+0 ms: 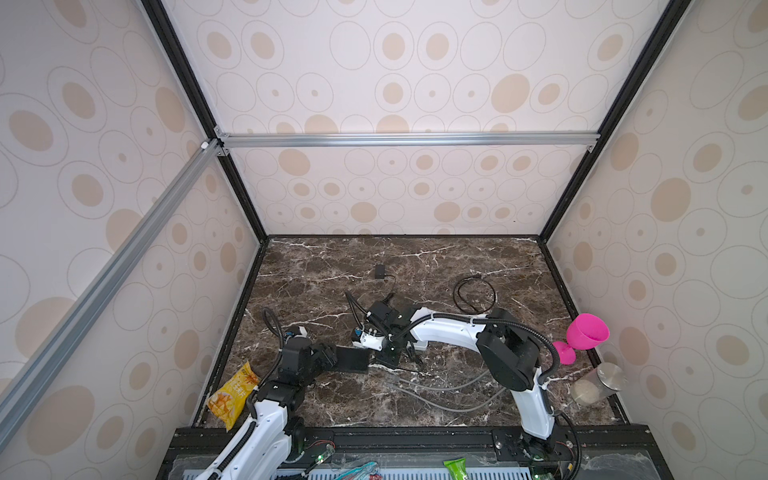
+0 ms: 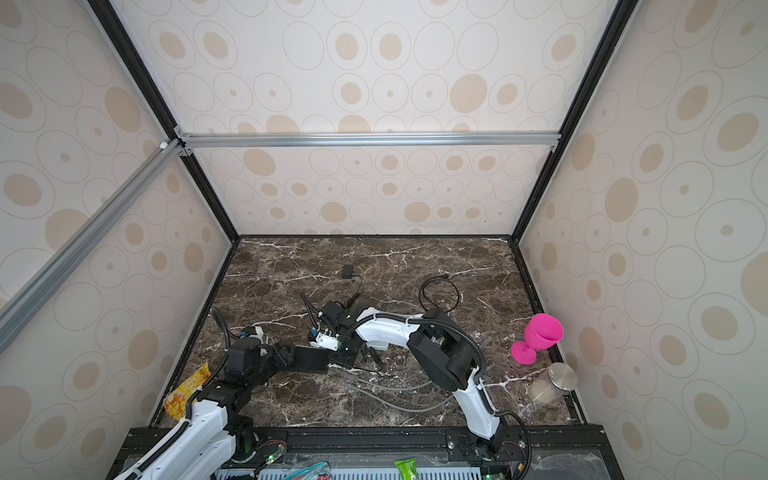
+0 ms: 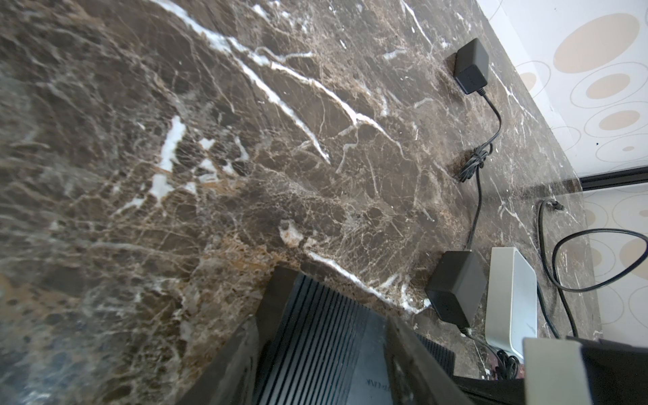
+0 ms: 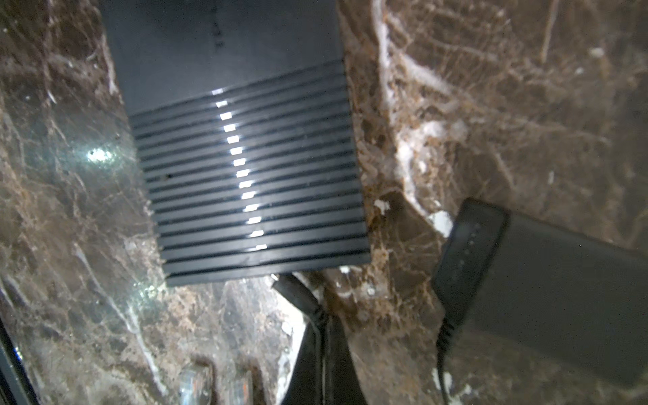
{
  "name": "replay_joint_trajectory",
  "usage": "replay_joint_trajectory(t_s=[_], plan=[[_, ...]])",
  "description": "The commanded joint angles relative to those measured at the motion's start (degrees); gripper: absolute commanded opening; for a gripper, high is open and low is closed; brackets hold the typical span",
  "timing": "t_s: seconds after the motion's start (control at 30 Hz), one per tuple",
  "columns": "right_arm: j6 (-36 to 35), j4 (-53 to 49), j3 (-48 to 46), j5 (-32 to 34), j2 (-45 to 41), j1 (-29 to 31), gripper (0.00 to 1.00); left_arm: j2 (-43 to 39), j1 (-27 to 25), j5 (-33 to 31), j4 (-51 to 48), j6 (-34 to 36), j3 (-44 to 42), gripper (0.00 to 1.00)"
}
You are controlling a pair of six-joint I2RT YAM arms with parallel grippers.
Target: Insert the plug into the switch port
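1. Switch (image 4: 245,157) is clamped across its width by the left gripper (image 3: 322,336), front-middle of the marble table (image 1: 415,266).
2. Plug (image 4: 292,289) is pinched in the closed right gripper (image 4: 324,343), tip at the switch's edge.
3. Plug is judged light and rigid, its cable (image 4: 319,321) limp; hold is best taken on the barrel.

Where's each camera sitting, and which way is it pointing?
Top views: high behind the arms, looking down at the table; left arm and right arm show.
Left wrist: low, looking across the table past the switch; left gripper grips it.
Right wrist: above the switch, facing down; right gripper pinches the plug.
Shared: both wrist views show the switch.
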Motion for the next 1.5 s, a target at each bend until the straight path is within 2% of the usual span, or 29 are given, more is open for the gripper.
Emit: replay_joint_trajectory(t_s=[0.0, 0.37, 1.0, 1.47], plan=[[-0.3, -0.7, -1.6, -1.3, -2.2, 0.8, 0.0, -0.5, 0.2, 0.7, 1.0, 0.8, 0.3, 0.58], [1.9, 0.7, -6.8, -3.5, -5.2, 1.4, 0.0, -0.5, 0.2, 0.6, 0.8, 0.7, 0.3, 0.58], [8.0, -0.6, -2.1, -0.8, -3.2, 1.4, 0.0, -0.8, 0.2, 0.5, 0.6, 0.6, 0.3, 0.58], [8.1, -5.4, 0.6, 1.7, 0.1, 2.0, 0.0, -0.8, 0.3, 0.5, 0.6, 0.5, 0.3, 0.58]])
